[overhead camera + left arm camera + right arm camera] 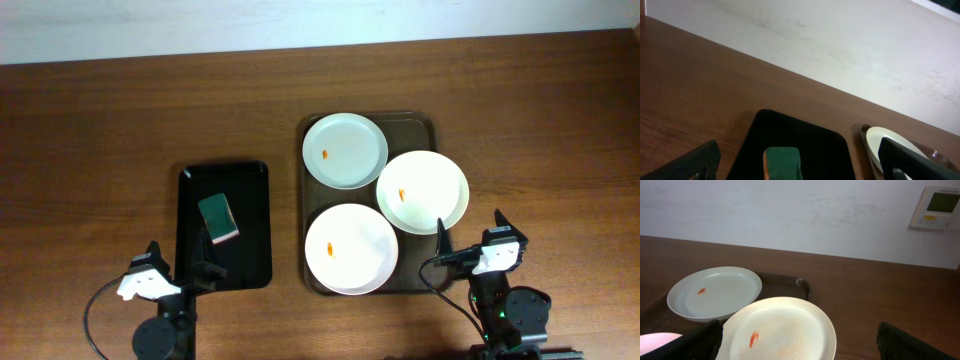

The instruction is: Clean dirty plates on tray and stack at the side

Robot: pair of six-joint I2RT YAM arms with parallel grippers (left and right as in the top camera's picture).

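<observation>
Plates (345,150): three on tray (420,124), orange smear each; tray mostly covered.
L gripper (180,260): jaws wide, empty, by black tray (250,240).
R gripper (470,232): jaws wide, empty.
Sponge (782,162): cut off, left wrist view.

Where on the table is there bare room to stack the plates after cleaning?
The widest bare table lies right of the brown tray and along the far side behind both trays. Left of the black tray is also free. The strip between the trays is narrow. The brown tray itself is crowded: three plates fill it.
</observation>
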